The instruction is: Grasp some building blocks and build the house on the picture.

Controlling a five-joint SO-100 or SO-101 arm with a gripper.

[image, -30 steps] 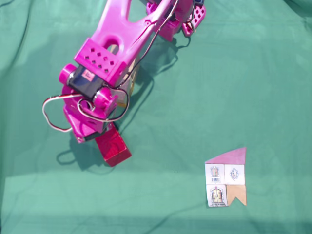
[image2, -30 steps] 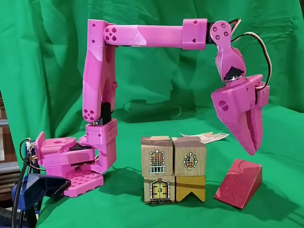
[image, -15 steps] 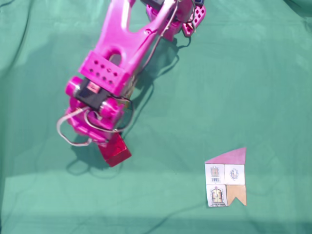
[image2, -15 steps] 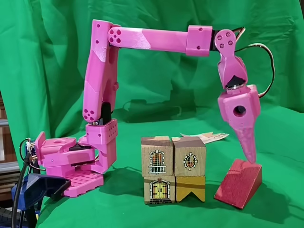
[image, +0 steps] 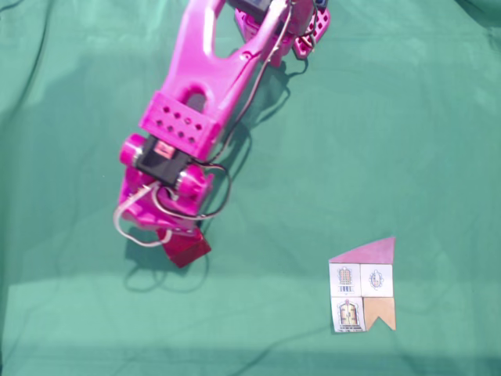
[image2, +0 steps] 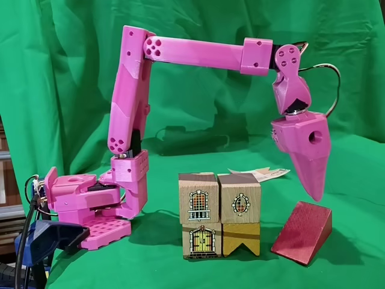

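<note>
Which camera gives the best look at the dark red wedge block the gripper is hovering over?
The fixed view from the side: the red wedge block shows whole on the green cloth, its sloped face clear, with the gripper just above it. In the fixed view from above, the arm covers most of the block; a corner shows.

This looks like a hobbyist's bench set up for recording rather than a kitchen or shop: a green cloth (image2: 72,36) hangs as a backdrop and runs on over the table (image: 407,117), creased and wrinkled. A pink 3D-printed arm (image2: 192,51) with bare wires looped at its wrist stands on it, its base (image2: 84,208) held by a blue clamp (image2: 48,238) at the table's edge. At the far left edge what may be shelving shows dimly, too dark to tell.
</note>
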